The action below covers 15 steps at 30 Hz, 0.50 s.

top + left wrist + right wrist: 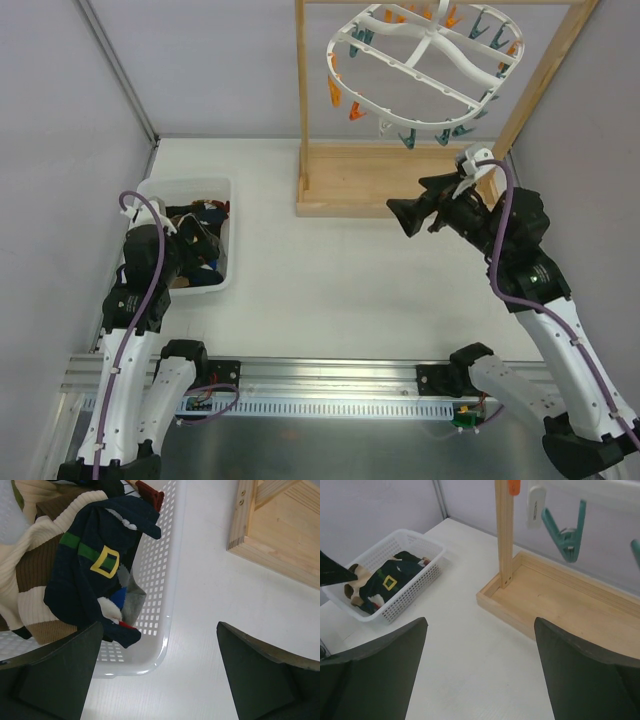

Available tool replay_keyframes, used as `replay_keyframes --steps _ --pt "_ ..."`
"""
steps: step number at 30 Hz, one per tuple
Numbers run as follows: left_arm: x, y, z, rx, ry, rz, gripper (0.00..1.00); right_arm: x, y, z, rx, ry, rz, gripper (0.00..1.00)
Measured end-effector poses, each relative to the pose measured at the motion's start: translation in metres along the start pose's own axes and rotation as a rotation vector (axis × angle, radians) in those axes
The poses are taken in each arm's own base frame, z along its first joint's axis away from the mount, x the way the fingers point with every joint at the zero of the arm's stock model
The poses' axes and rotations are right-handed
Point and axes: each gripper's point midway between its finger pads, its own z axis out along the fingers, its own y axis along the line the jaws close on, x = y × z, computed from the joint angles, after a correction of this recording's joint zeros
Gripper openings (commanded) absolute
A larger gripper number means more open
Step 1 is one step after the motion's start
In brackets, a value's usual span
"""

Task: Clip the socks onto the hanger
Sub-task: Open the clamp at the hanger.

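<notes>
Several socks lie heaped in a white mesh basket (232, 262) at the left. On top is a dark navy sock (95, 575) with a green band and yellow buckle, over tan and cream ones (35, 555). The heap also shows in the right wrist view (385, 582). The white oval hanger (425, 62), ringed with orange and teal pegs, hangs from a wooden stand at the back. My left gripper (205, 245) is open and empty over the basket's right edge (160, 630). My right gripper (408, 215) is open and empty, in the air below the hanger.
The wooden stand has a low tray-like base (380, 185) and two uprights (504, 530). A teal peg (565, 532) hangs above the base in the right wrist view. Grey walls close the left and back. A metal rail (320, 385) runs along the near edge.
</notes>
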Motion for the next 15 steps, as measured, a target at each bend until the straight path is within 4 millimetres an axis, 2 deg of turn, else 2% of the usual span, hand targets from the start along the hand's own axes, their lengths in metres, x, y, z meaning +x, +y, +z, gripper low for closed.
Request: replay_keyframes --steps 5,10,15 --pt "0.002 0.001 0.001 0.001 0.008 0.011 0.99 -0.020 -0.019 0.014 0.121 0.011 -0.020 0.92" --pt "0.003 0.001 0.002 0.000 0.011 0.016 0.99 -0.018 -0.042 0.028 0.222 0.044 -0.040 0.88" --pt "0.003 0.001 0.002 0.001 0.011 0.019 0.99 -0.021 -0.060 0.051 0.282 0.080 -0.063 0.86"
